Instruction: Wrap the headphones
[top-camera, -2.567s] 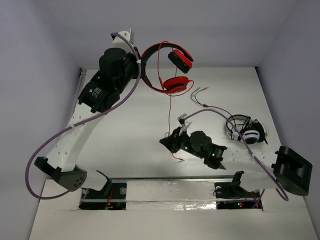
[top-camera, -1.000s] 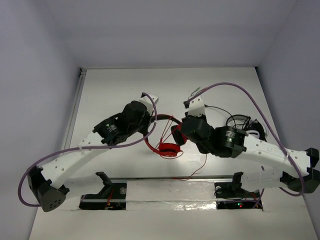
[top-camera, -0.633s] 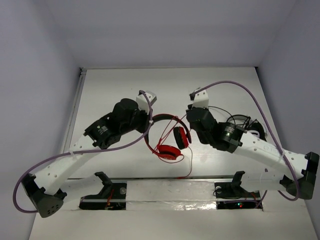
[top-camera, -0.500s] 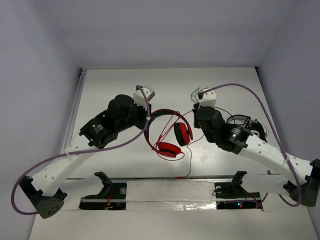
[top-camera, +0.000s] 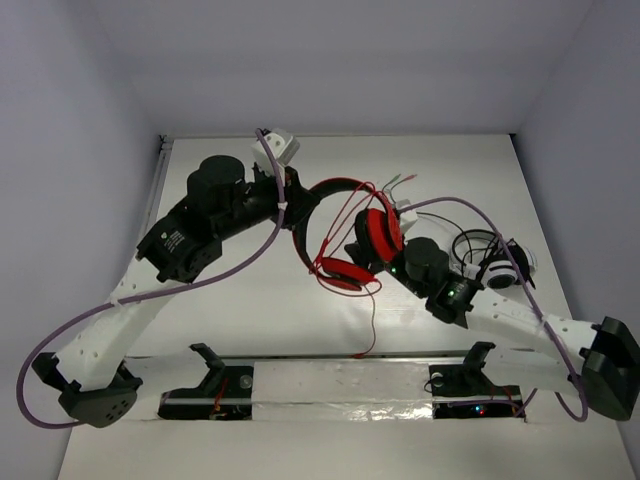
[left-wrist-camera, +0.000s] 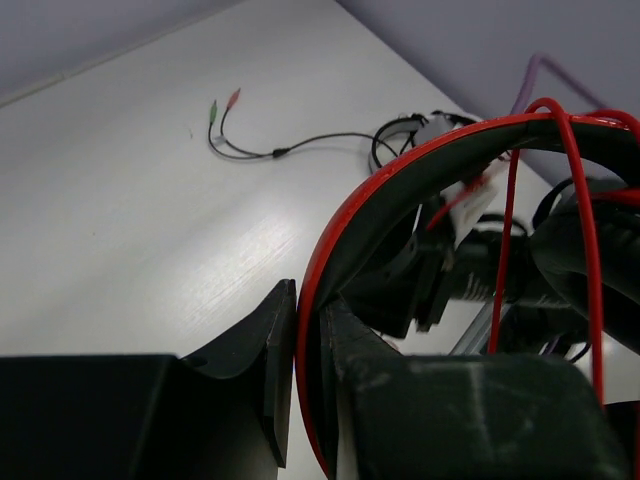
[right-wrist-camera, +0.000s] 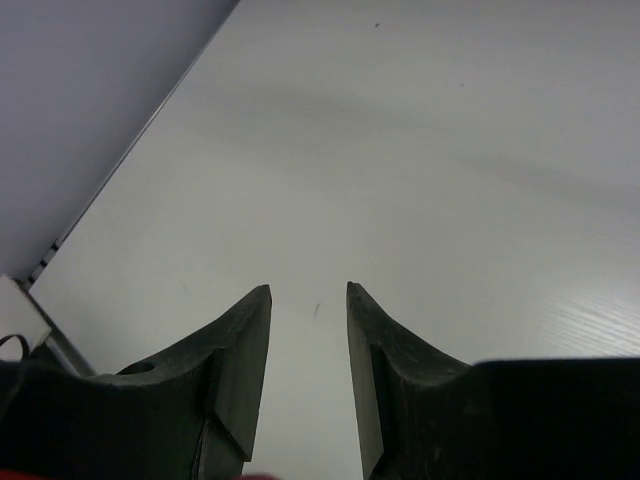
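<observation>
— What has the left gripper (left-wrist-camera: 308, 335) got?
— Its fingers are pinched tight on the headband of the headphones (left-wrist-camera: 400, 180). From above, the two cups (top-camera: 381, 233) lie at about 4 o'clock from it, and the red cable (top-camera: 372, 315) trails toward 6.
— And the right gripper (right-wrist-camera: 308, 300)?
— Its fingers are slightly parted, with nothing between them. It sits close beside the cups.

Table (top-camera: 250, 300): white, faint wood grain.
Walls (top-camera: 350, 60): plain pale lavender, behind and beside the table.
Light: even, soft shadows.
</observation>
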